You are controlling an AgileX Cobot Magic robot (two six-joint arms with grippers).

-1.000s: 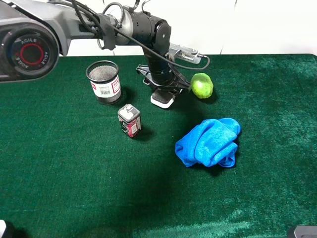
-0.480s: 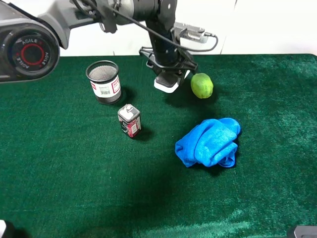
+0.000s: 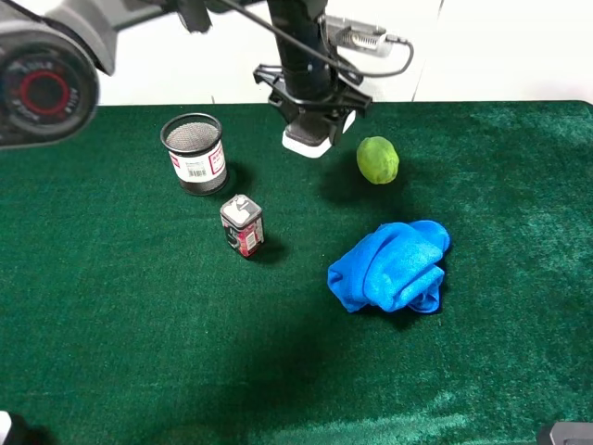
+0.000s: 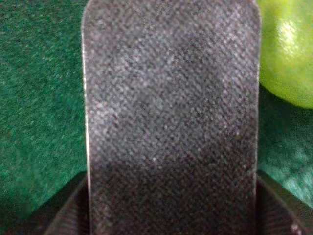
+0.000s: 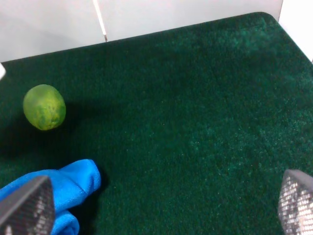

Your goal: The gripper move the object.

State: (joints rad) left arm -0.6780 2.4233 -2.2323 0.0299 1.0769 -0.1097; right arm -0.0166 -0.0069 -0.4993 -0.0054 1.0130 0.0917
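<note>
Left gripper (image 3: 313, 125) pinching eraser (image 4: 171, 117) (felt facing wrist), long axis along fingers (image 4: 58, 220)

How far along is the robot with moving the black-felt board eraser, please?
Done: the left gripper is shut on the flat black-felt, white-based board eraser, which hangs clear of the green felt table, its shadow falling beside the round green lime. In hand: carrying it in the air near the table's back edge. Left: setting it down and letting go; the pictures do not show where.
</note>
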